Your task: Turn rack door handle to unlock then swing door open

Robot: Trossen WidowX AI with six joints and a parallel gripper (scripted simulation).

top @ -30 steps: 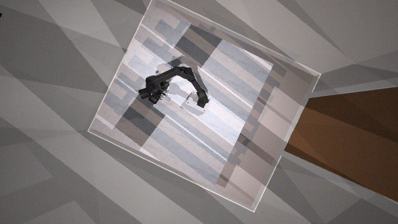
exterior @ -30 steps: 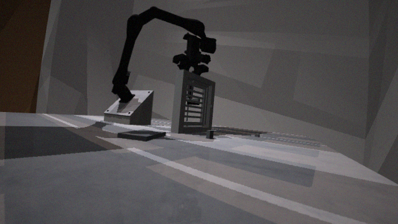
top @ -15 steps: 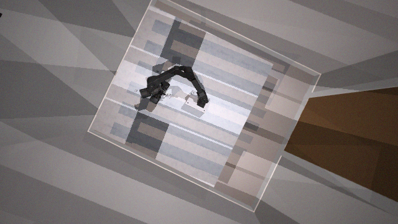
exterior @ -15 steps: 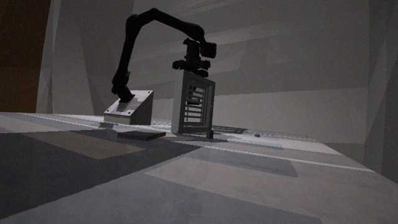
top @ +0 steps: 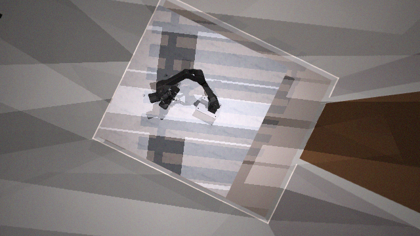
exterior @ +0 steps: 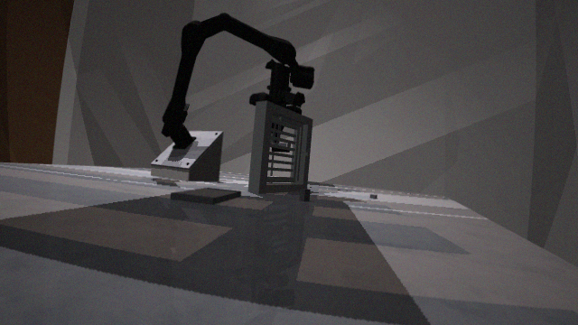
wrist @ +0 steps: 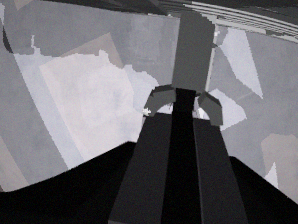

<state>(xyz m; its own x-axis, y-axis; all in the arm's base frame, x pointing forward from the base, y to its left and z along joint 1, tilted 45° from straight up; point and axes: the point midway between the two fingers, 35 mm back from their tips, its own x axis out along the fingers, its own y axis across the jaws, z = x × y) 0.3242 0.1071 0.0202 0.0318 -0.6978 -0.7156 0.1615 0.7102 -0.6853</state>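
The rack frame [exterior: 260, 149] stands upright in the exterior view, with thin horizontal bars inside it. The door's angle is hard to tell there. The dark upright handle [wrist: 142, 175] fills the lower middle of the wrist view, with a black stripe down its middle; a grey block lies beyond it. My gripper [wrist: 180, 160] [exterior: 275, 130] has come down behind the frame, and its two black fingers meet the handle's left and right sides. It is shut on the handle. In the exterior view the fingers are mostly hidden by the frame and its bars.
The arm [top: 188, 73] [exterior: 222, 22] arches from a sloped white-topped base [exterior: 205, 158] [top: 204, 117]. A flat dark slab [exterior: 205, 195] lies near the frame's foot. A small dark block [exterior: 307, 195] stands by the frame's corner, and another small block [exterior: 373, 196] lies farther right.
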